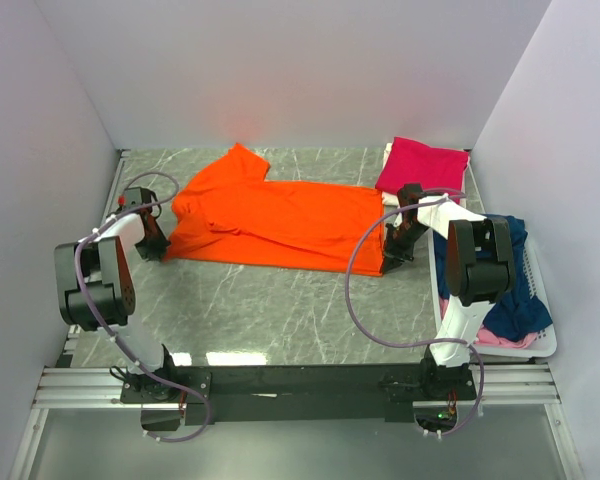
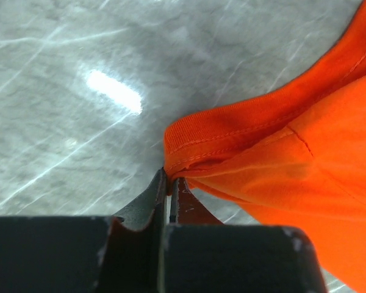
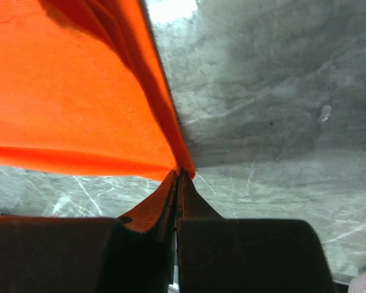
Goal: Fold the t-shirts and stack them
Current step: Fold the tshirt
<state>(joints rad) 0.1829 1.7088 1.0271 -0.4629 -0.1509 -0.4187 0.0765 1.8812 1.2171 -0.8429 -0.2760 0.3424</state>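
Orange t-shirt [image 1: 280,215] lies mid-frame; left gripper [image 2: 169,178] and right gripper [image 3: 179,174] pinch its opposite lower corners shut, seemingly to fold it.

arms [image 1: 475,260]: black joints, white links | cables [image 1: 349,278]: lilac | tool fingers [image 2: 143,206]: black

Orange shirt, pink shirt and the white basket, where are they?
orange t-shirt [image 1: 280,215], top view, middle of its body.
magenta t-shirt [image 1: 422,165], top view, centre of the fold.
white basket [image 1: 525,350], top view, near rim.
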